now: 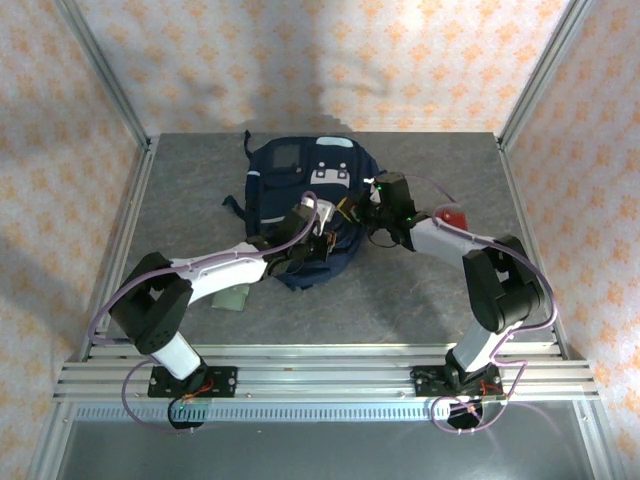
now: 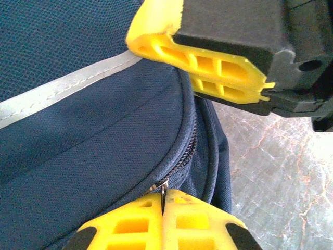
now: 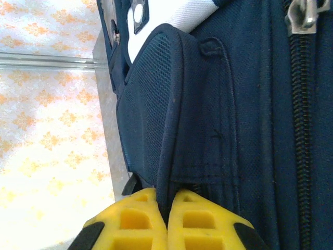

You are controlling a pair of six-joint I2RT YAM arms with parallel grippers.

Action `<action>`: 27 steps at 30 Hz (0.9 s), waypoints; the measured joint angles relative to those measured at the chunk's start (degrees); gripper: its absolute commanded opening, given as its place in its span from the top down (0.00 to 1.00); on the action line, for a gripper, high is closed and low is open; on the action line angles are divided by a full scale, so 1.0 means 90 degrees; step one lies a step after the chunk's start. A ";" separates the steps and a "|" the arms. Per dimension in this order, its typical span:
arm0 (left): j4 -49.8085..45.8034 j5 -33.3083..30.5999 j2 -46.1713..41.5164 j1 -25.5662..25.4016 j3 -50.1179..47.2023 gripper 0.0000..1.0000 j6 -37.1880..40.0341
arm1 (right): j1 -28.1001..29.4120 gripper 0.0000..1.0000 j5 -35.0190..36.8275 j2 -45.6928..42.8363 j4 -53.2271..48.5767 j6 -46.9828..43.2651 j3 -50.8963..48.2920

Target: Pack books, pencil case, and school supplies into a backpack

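Grey tabletop (image 1: pixel 400 300) bears the navy backpack (image 1: pixel 285 190) at its centre, nearer the far edge. The left pincer (image 2: pixel 163 195) is closed tight on the zipper pull (image 2: pixel 163 186); the right pincer (image 3: pixel 166 194) pinches a backpack fabric fold. Toward the near-left corner lies a pale green wallet (image 1: pixel 232 298).

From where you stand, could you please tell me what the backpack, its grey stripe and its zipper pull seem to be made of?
The backpack looks like matte navy woven fabric, probably synthetic; a fine grid weave shows. The stripe is smooth, slightly glossy grey tape, perhaps reflective, with stitching along its edges. The zipper pull looks like metal, judging by its silvery glint.
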 measured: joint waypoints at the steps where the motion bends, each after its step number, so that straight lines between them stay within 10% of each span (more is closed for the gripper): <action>1: 0.0002 -0.0085 -0.0034 -0.0015 -0.0061 1.00 0.0002 | -0.0002 1.00 0.0005 0.0000 0.0000 0.0010 0.0000; 14: -0.0058 -0.0678 -0.1452 0.1596 -0.1870 1.00 -0.0512 | -0.0284 1.00 -0.0102 -0.0007 -0.0007 0.0032 -0.0022; 20: -0.0070 -0.0474 -0.1212 0.1253 -0.1547 1.00 -0.0641 | -0.0627 1.00 -0.0294 0.0233 -0.0389 0.0017 0.0607; 27: 0.0000 -0.0231 -0.0440 0.0427 -0.0527 1.00 -0.0665 | -0.1100 0.65 -0.0211 0.0432 -0.0100 0.0114 0.1054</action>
